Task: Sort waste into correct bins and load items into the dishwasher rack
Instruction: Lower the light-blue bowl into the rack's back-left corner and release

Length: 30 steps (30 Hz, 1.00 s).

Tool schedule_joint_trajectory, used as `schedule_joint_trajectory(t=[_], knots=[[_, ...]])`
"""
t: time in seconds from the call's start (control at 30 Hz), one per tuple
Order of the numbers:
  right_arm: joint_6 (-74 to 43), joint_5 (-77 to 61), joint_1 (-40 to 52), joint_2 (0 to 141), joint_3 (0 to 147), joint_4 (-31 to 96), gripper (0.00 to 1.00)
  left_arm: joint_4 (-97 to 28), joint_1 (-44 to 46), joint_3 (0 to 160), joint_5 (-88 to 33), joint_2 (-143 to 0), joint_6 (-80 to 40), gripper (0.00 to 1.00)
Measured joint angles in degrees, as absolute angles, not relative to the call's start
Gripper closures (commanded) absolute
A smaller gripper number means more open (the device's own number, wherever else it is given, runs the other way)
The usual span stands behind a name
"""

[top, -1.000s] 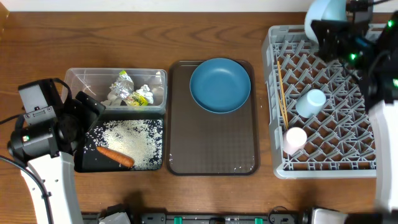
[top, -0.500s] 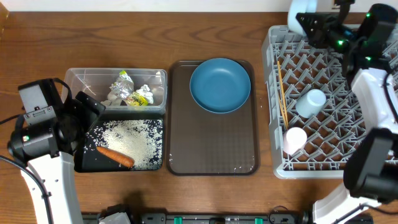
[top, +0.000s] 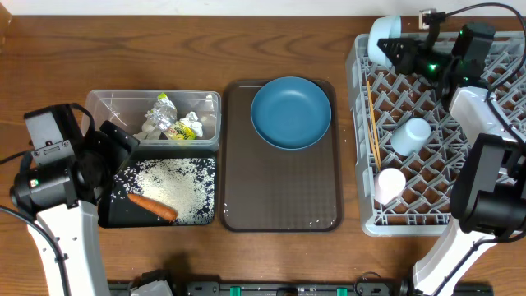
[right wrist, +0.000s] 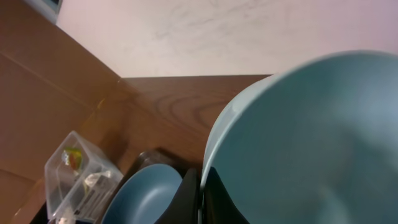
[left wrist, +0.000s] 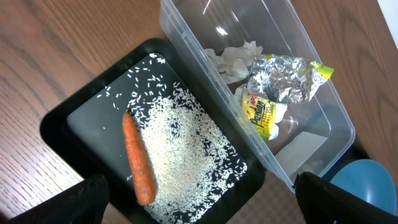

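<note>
Right gripper [top: 404, 54] was clamped shut on the rim of the pale blue bowl [top: 383, 36], holding it above the dishwasher rack [top: 359, 140] at the far corner nearest the brown serving tray [top: 279, 197]. The bowl seemed tipped on edge, probably to stand between pegs, though the wrist view was too close to confirm. Light blue cup [top: 411, 136], pink cup [top: 389, 184] and chopsticks [top: 374, 123] lay in the rack; the dark blue plate [top: 291, 112] sat on the serving tray, not yet loaded. Left gripper [left wrist: 198, 202] hung wide open and empty over the black tray [left wrist: 59, 124], which held rice [left wrist: 180, 149] and carrot [left wrist: 138, 158]. Tissue [left wrist: 233, 56] and wrapper [left wrist: 261, 112] lay in the clear tub [left wrist: 186, 37].
</note>
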State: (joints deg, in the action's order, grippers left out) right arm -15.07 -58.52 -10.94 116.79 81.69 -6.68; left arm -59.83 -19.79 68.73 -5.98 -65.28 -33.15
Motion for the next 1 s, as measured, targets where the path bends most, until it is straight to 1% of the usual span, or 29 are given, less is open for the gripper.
schedule_joint_trajectory(t=[0.5,0.63,0.77,0.8,0.83,0.87,0.93,1.0], knots=[[-15.1,-59.8,-16.0,116.8,81.7,4.0,0.99,-59.8,-19.8,68.7,-6.0,-65.3,-33.1,0.03],[-15.1,-60.3,-17.1,116.8,81.7,7.5,0.94,-59.8,-19.8,68.7,-6.0,-65.3,-33.1,0.02],[-15.9,-60.5,-18.9,116.8,81.7,10.3,0.83,-59.8,-19.8,68.7,-6.0,-65.3,-33.1,0.02],[-16.0,-60.7,-19.5,116.8,81.7,11.0,0.76,-59.8,-19.8,68.7,-6.0,-65.3,-33.1,0.03],[-16.3,-60.8,-20.0,116.8,81.7,11.3,0.65,-59.8,-19.8,68.7,-6.0,-65.3,-33.1,0.03],[-16.3,-61.2,-20.6,116.8,81.6,11.7,0.59,-59.8,-19.8,68.7,-6.0,-65.3,-33.1,0.03],[-16.1,-61.8,-21.5,116.8,81.6,12.2,0.51,-59.8,-19.8,68.7,-6.0,-65.3,-33.1,0.03],[-16.0,-62.8,-22.3,116.8,81.6,12.5,0.40,-59.8,-19.8,68.7,-6.0,-65.3,-33.1,0.03]])
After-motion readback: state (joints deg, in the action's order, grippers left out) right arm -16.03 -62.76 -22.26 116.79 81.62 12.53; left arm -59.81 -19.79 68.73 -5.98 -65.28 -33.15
